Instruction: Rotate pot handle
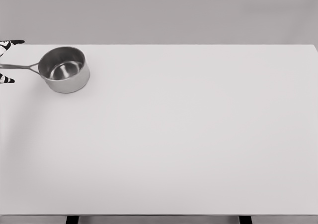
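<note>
- White and matte, your table (198,134) fills nearly the whole head view, a smooth flat slab with dark legs just showing at its near edge.
- Behind it you have a plain grey wall, featureless.
- Your pot (64,69) sits at the table's far left corner: round, shiny steel, upright, with a reflective inside.
- Its thin handle (20,65) points left, reaching the picture's edge.
- Your left hand (7,60) shows only as black-and-white fingertips (11,43) at that edge, one above the handle and one below; you cannot tell whether they grip it.
</note>
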